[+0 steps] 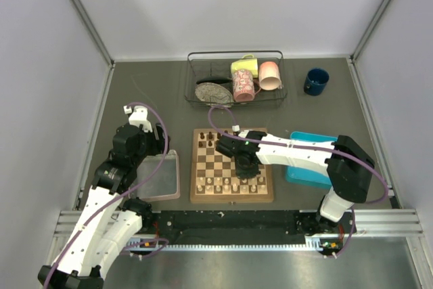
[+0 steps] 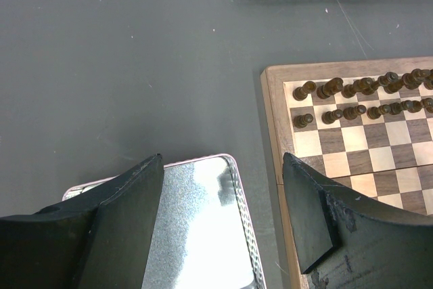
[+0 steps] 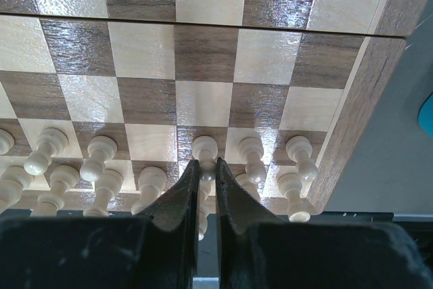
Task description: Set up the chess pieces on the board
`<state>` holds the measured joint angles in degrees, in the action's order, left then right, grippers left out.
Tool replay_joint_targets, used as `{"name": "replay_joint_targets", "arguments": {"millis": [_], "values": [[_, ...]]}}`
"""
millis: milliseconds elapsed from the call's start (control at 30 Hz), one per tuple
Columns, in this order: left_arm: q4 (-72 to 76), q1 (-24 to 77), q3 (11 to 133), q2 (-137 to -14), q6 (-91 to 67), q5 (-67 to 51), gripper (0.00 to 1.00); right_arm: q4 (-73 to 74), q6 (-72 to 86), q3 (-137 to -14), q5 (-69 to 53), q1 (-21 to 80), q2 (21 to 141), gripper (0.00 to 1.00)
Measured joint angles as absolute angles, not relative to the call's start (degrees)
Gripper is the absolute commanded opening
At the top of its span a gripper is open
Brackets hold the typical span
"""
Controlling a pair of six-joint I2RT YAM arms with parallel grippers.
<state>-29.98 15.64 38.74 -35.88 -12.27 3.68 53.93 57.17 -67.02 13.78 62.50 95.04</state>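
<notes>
The board lies in the middle of the table. Dark chess pieces stand in two rows along its far edge, and cream pieces stand in two rows along its near edge. My right gripper reaches over the near rows. Its jaws are closed to a narrow slit on the head of an upright cream pawn that stands on a dark square. In the top view the right gripper hangs over the board's right half. My left gripper is open and holds nothing, above the clear pinkish tray left of the board.
A wire basket with mugs and a plate stands at the back. A blue mug is to its right. A blue tray lies right of the board, partly under my right arm. The pinkish tray sits close to the board's left edge.
</notes>
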Motion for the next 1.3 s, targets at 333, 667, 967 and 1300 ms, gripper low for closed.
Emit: {"name": "replay_joint_targets", "arguments": {"millis": [333,667,967,1300], "values": [[-29.95,15.64,38.74,-35.88,-12.27,3.68,0.75,53.45,57.12,-67.02,13.65,62.5,95.04,0.08],[-29.95,15.64,38.74,-35.88,-12.27,3.68,0.75,53.25,57.08,-67.02,13.5,62.5,95.04,0.2],[-29.98,15.64,38.74,-35.88,-12.25,3.68,0.75,53.12,57.1,-67.0,13.41,62.5,95.04,0.28],[-29.98,15.64,38.74,-35.88,-12.27,3.68,0.75,52.75,57.06,-67.18,13.47,62.5,93.47,0.31]]}}
